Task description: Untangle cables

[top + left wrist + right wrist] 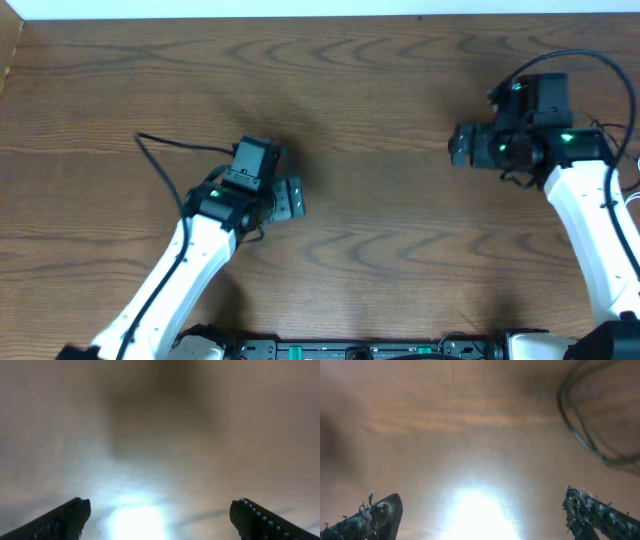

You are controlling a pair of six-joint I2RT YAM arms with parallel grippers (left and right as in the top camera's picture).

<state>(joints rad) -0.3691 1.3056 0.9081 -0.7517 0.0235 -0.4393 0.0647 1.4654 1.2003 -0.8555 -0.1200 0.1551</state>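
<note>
I am looking down on the wooden table (380,230), with the left arm (190,260) reaching in from the lower left and the right arm (585,210) coming in along the right edge. The left gripper (288,197) and right gripper (460,145) are both keeping their fingers spread wide, only bare wood between them. One dark cable (584,443) is curving, blurred, ahead of the right fingers, showing only at the upper right of the right wrist view.

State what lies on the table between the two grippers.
Nothing: in the overhead view, the table shows only bare wood between the left gripper and the right gripper.
</note>
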